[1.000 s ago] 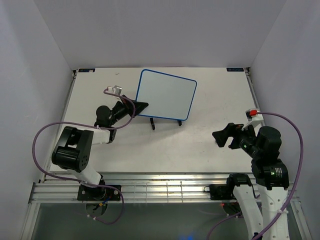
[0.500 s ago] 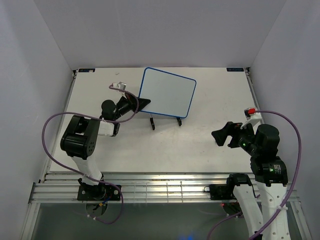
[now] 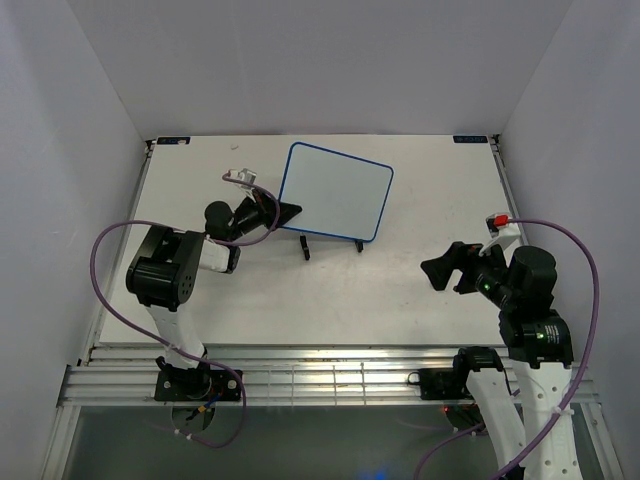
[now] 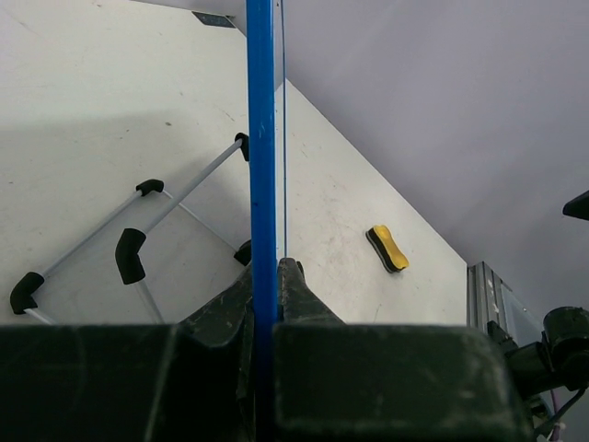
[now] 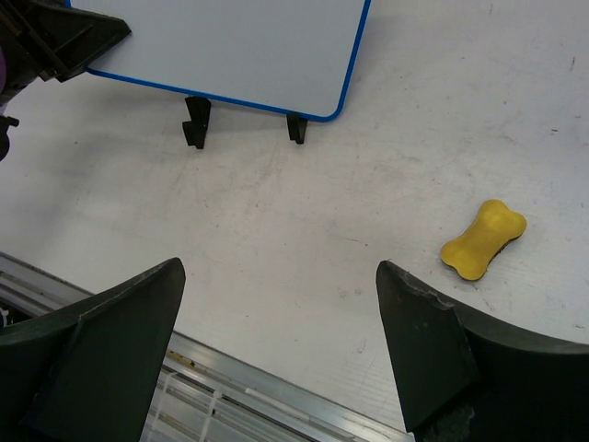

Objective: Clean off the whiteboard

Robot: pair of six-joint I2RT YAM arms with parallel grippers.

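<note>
Top view: whiteboard [image 3: 335,192] stands on the counter [image 3: 400,300], centre-left and toward the far side, skewed so its right end sits a bit nearer to me. Thin blue frame, face plain white, with no readable marks on it. Two black feet [image 3: 306,250] show under its near edge. My left claw [image 3: 290,212] is clamped on the board's left edge, low on that edge. My right claw [image 3: 440,270] hangs over the near-right part of the counter, well apart from the board and gripping nothing. There are small blue labels [image 3: 172,141] at the counter's far corners, too small to read. There's also a red tag [image 3: 497,221] on the right arm, and I can't make out any text on it. Left wrist view: the board is edge-on, its frame a vertical blue line pinched between my two fingers [image 4: 296,287]. The wire legs with black caps sit to the left of it. A yellow eraser [image 4: 387,249] with a dark underside lies flat on the counter off to the right, clear of the board. Right wrist view: jaws spread wide with only bare counter between them. The eraser lies near my right finger [image 5: 433,350] without touching it. The board is at the top left, face blank, both feet down on the counter.
</note>
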